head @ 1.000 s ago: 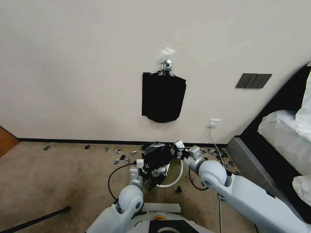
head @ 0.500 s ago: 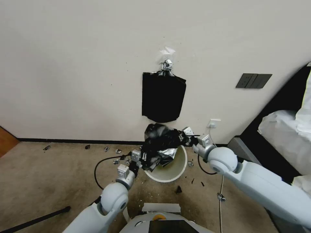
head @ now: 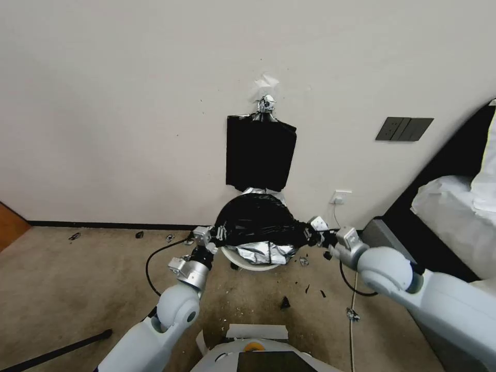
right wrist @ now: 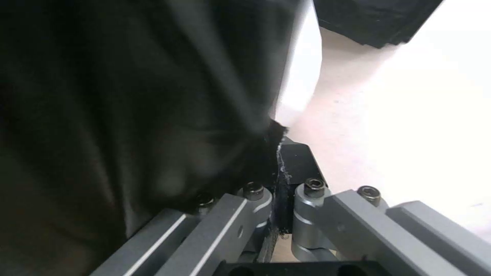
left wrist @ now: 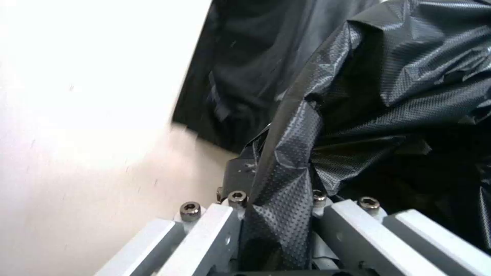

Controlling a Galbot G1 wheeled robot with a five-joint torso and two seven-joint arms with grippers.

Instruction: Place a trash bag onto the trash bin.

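Note:
The glossy black trash bag (head: pixel 257 219) hangs stretched wide between my two grippers, ballooned over the cream-white trash bin (head: pixel 253 264), of which a strip of rim shows under the bag's silvery lower fold. My left gripper (head: pixel 216 233) is shut on the bag's left edge. At the right edge my right gripper (head: pixel 306 235) is shut on the plastic too. In the left wrist view the dimpled bag (left wrist: pixel 286 180) is pinched between the fingers. The right wrist view shows the bag's edge (right wrist: pixel 276 153) clamped between the fingers.
A flat black bag stack (head: pixel 260 155) hangs from a metal clip on the wall just behind the bin. Torn black scraps (head: pixel 284 303) litter the carpet. A wall socket with a white cable (head: pixel 341 197) lies to the right, beside a bed (head: pixel 454 206). A black pole (head: pixel 57 351) lies at lower left.
Both arms have reached forward and spread apart, pulling the crumpled bag open and lifting it over the bin. The bin's open mouth, visible before, is now mostly covered.

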